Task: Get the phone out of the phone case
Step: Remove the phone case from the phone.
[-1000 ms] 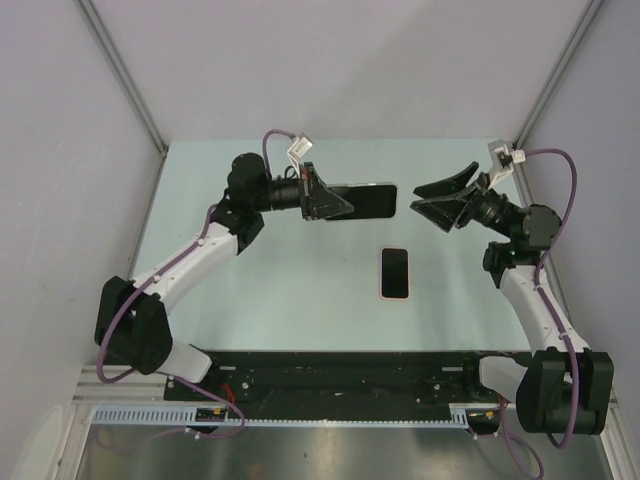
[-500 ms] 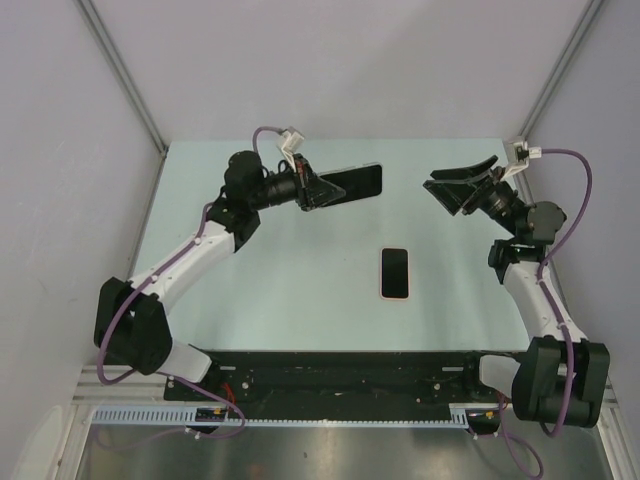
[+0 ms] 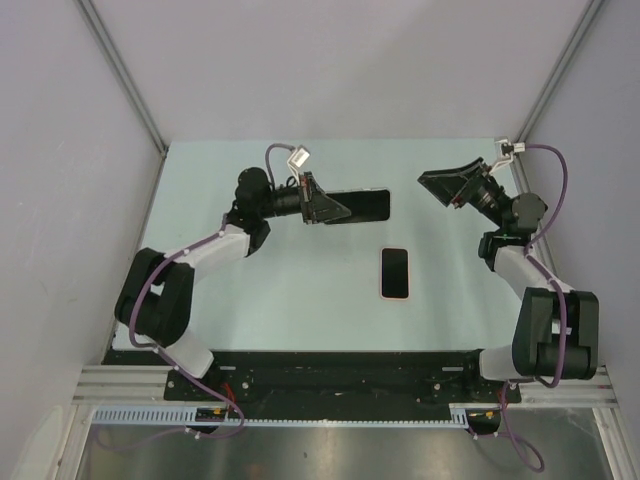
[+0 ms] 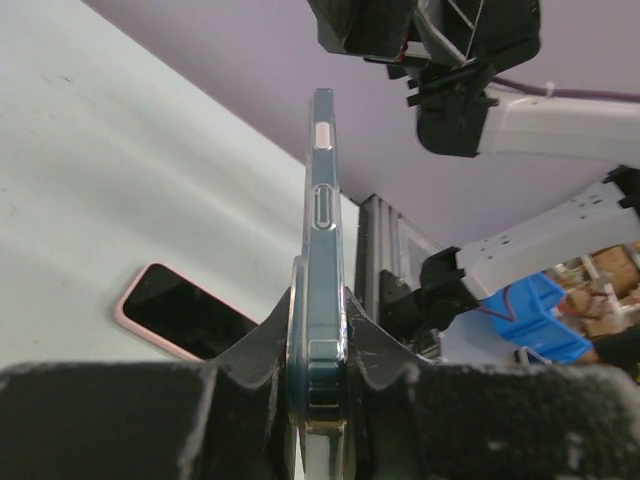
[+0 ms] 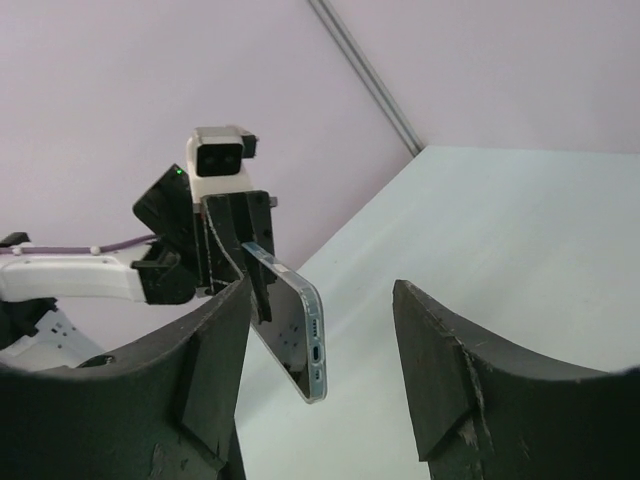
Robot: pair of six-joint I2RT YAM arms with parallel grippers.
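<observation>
My left gripper (image 3: 333, 207) is shut on one end of a dark phone case with a clear bluish rim (image 3: 362, 205) and holds it in the air over the far part of the table. In the left wrist view the case (image 4: 322, 200) stands edge-on between my fingers (image 4: 385, 345). A pink-edged phone (image 3: 395, 272) lies flat, dark screen up, on the table's middle; it also shows in the left wrist view (image 4: 185, 312). My right gripper (image 3: 452, 186) is open and empty at the far right, apart from the case (image 5: 290, 330).
The pale green table (image 3: 280, 300) is bounded by grey walls on the left, right and back. A black rail (image 3: 340, 370) with both arm bases runs along the near edge.
The left gripper carried the case towards the far edge, then back nearer and a little right. The right gripper moved down and back to the far right, staying open. The phone has not moved.
</observation>
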